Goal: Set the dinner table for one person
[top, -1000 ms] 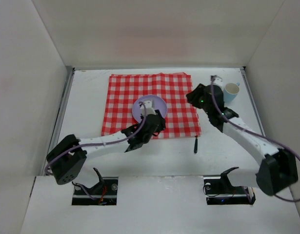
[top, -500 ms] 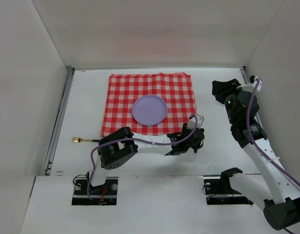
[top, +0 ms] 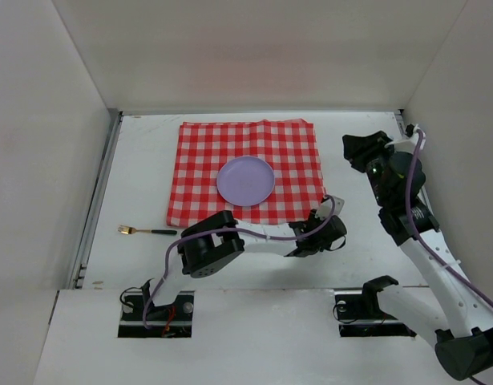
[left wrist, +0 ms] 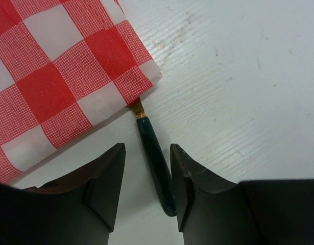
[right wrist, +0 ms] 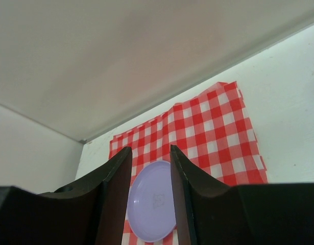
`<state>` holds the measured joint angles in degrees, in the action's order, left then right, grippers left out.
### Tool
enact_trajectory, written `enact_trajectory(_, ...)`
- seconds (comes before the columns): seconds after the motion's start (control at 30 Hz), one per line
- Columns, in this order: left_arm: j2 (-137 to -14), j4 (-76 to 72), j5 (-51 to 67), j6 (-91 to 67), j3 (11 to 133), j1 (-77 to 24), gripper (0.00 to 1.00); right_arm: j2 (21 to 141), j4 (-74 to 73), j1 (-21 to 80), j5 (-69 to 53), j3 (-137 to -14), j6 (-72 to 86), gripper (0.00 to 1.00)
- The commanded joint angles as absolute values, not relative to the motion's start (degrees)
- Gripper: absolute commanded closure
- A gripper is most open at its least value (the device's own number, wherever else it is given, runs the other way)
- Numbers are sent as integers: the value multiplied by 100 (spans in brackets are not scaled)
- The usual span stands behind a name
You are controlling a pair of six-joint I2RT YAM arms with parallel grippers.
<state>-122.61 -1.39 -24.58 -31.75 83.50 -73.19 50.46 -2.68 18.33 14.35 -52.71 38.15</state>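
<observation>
Down at the near right corner of the checked cloth (top: 286, 152), the left gripper (left wrist: 146, 147) sits low over the dinner table (top: 142, 176), the big white surface that everything lies on. Its two dark fingers (left wrist: 108, 178) stand apart on either side of a dark green handle (left wrist: 158, 173). There is a clear gap on the left side, while the handle's end runs very close to the right finger, so the jaws straddle it rather than clamp it. The handle's gold neck slips under the cloth's corner and its head is hidden, so I cannot tell which utensil it is. Over on the right, the right gripper (right wrist: 150, 149) hangs well above the table with its fingers parted and nothing between them. Its camera looks down across the cloth to the purple plate (top: 245, 180), which rests around the middle of the cloth, a little toward the near side. Out on the left, a fork (top: 146, 231) with gold tines and a dark handle lies on bare table just off the cloth's near left corner.
</observation>
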Motion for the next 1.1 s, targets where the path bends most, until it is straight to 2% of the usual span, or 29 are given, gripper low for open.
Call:
enact_trajectory(0.0,-12383,175,-2426,-3243,8701,-7378,64,4861,-123,1894,1345,-5361,3735,58)
enact_trajectory(0.17,-12682,448,-2487,-3340,8921,-7448,70,4729,-70,1929,1283,-5344,3788,58)
enact_trajectory(0.3,-12701,588,-2417,-3436,8904,-7492,90,4597,-62,1920,1274,-5309,3806,58)
enact_trajectory(0.37,-12587,676,-2321,-3428,8842,-7536,94,4553,-62,1903,1274,-5309,3832,58)
enact_trajectory(0.67,-11182,55,-1424,-3217,7780,-7774,96,4412,-132,1867,1239,-5475,3920,57)
enact_trajectory(1.07,-9897,-1054,-1976,-3103,7137,-7265,97,4394,-255,1876,1283,-5704,3867,57)
